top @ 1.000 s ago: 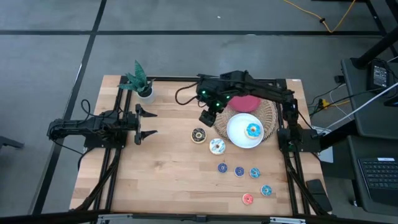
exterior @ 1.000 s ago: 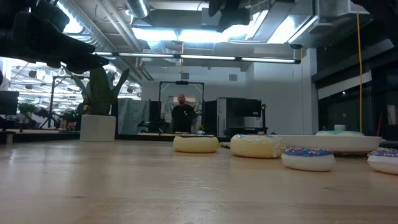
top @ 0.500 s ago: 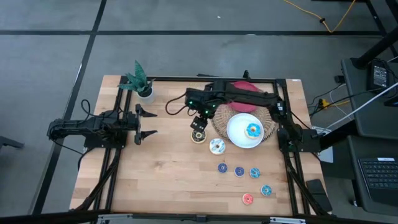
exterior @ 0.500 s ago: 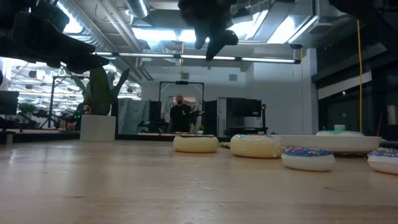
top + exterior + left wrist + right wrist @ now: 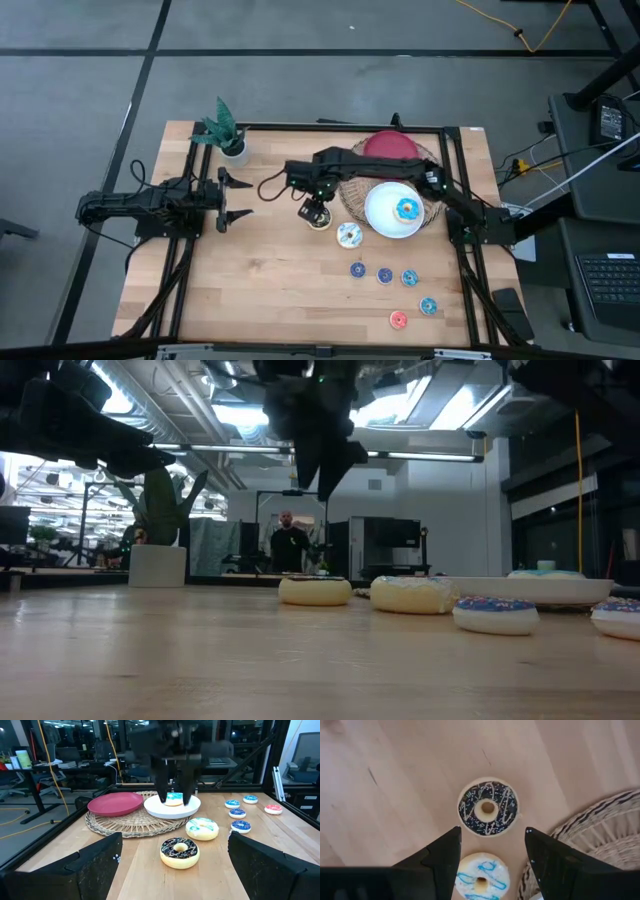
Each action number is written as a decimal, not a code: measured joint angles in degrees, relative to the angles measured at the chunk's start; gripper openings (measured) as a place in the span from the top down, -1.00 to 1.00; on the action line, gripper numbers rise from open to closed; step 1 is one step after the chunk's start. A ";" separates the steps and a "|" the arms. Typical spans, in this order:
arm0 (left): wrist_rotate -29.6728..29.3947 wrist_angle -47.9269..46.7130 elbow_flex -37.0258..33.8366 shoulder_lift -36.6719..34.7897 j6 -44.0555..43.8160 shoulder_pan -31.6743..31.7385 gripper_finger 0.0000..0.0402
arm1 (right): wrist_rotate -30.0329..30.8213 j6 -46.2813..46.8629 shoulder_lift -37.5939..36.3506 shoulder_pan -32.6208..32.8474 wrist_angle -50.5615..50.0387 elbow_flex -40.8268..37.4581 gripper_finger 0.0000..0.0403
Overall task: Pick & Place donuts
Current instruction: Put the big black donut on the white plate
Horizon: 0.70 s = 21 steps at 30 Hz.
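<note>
High view: right hand [image 5: 316, 211] hangs over the dark chocolate donut [image 5: 319, 219], fingers spread apart with nothing between them; in the right wrist view the donut [image 5: 488, 808] lies on the bare wood ahead of the two fingertips [image 5: 446, 851], not touched. White-iced donut [image 5: 348, 235] sits just beside the chocolate one, toward the front edge of the surface [image 5: 250, 290]. Blue-iced donut [image 5: 407, 209] rests on the white plate [image 5: 381, 215], which sits on a woven mat [image 5: 432, 183]; a red plate [image 5: 388, 146] lies at the mat's far edge. Three small blue donuts [image 5: 384, 275] line up in front of the white plate; another small blue one [image 5: 428, 306] and the red-pink one [image 5: 398, 320] lie nearer the front right corner. Left hand [image 5: 232, 197] waits at the left side, fingers wide apart, empty, well apart from the donuts. Potted plant [image 5: 227, 132] stands at the far left corner. Low view: a person [image 5: 290, 546] stands in the room beyond.
</note>
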 joint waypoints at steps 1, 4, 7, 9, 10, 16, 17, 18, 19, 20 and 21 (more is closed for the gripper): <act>0.00 0.00 0.00 0.02 0.00 0.00 -0.76 | 0.01 0.68 0.37 0.24 0.02 0.00 -0.09; 0.00 0.00 -0.01 0.01 0.00 0.02 -0.76 | 0.40 2.86 1.57 0.98 0.22 0.00 -0.09; 0.00 0.00 -0.02 0.01 0.00 0.01 -0.76 | 0.83 5.45 2.59 1.71 0.41 0.00 -0.09; 0.00 0.00 -0.01 0.01 0.00 0.02 -0.76 | 1.13 7.13 3.14 2.11 0.88 0.00 -0.09; 0.00 0.00 0.00 0.00 0.00 0.02 -0.76 | 1.21 7.92 3.48 2.34 0.96 0.00 -0.09; 0.00 0.00 -0.01 0.02 0.00 0.01 -0.76 | 2.95 11.30 3.98 3.59 5.01 -0.74 -0.09; 0.00 0.00 0.00 0.01 0.00 0.01 -0.76 | 3.84 12.08 3.97 3.75 5.30 -1.14 -0.09; 0.00 0.00 -0.02 0.02 0.00 0.02 -0.76 | 4.27 12.87 4.05 3.88 4.92 -1.41 -0.09; 0.00 0.00 -0.02 0.02 0.00 0.00 -0.76 | 4.27 13.71 4.07 3.93 5.00 -1.80 -0.09; 0.00 0.02 0.00 0.02 0.00 0.02 -0.76 | 4.27 14.36 4.07 3.98 5.42 -2.44 -0.09; 0.00 0.00 0.00 0.02 0.00 0.00 -0.76 | 4.27 14.89 4.04 4.09 5.89 -3.26 -0.09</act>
